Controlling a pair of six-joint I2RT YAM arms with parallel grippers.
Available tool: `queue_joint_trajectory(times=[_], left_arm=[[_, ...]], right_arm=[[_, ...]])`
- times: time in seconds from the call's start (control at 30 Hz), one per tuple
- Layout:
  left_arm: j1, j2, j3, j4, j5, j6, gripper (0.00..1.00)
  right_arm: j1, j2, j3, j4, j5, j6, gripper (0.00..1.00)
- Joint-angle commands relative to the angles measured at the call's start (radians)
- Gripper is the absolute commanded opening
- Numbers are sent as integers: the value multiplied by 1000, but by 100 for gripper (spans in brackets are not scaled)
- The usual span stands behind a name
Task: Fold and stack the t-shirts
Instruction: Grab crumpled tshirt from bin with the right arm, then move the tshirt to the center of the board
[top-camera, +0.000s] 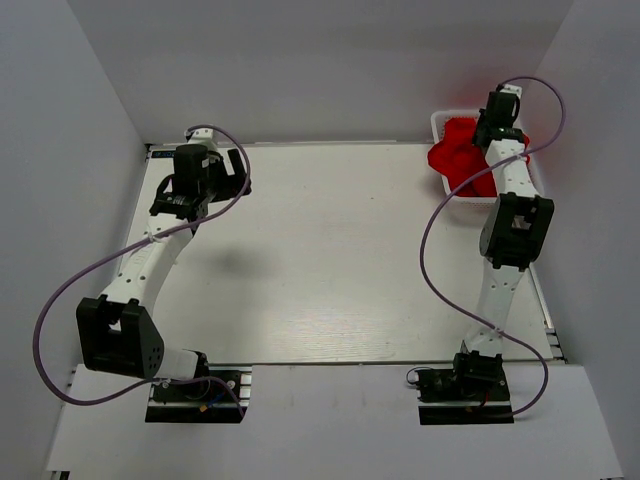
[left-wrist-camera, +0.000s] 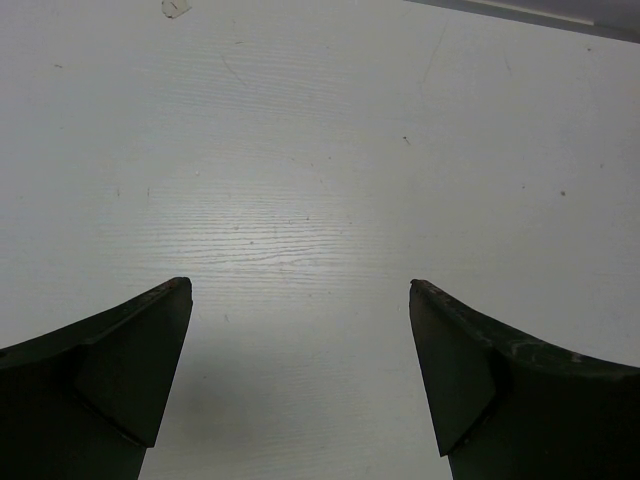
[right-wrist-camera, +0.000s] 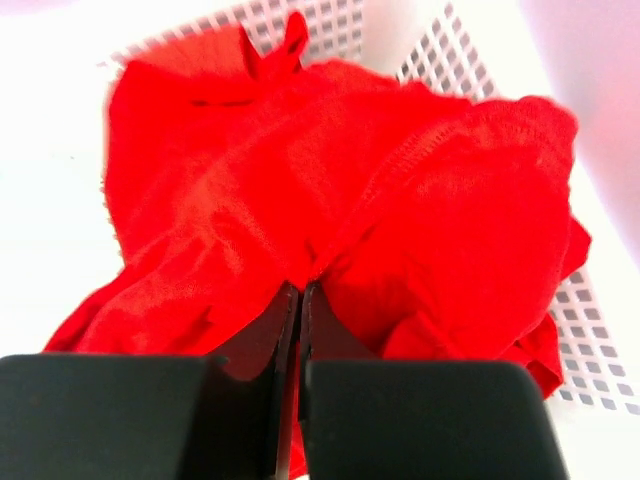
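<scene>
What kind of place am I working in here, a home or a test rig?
Probably a lab test cell: bare white wood-grain tabletop, plain grey wall panels around it, and a white plastic lattice basket of crumpled red cloth t-shirts at the far right corner.

The heaped t-shirts (right-wrist-camera: 420, 200) cover most of the basket (right-wrist-camera: 590, 330), and their number cannot be told.

No text, label, brand, number or sign can be read on anything in any of the views.
</scene>
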Motion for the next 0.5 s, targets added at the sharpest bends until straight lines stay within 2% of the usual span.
queue_joint_trajectory(times=[0.0,0.3,0.47], left_arm=[[2,-35,42,8,7,21,100],[2,-116,22,-34,-22,21,100],[2,-160,2,-75,-31,12,100]], right_arm=[[-4,-170,6,106,-24,-9,0],[-1,-431,-3,149,-137,-55,0],[2,-482,61,140,-266,-72,0]])
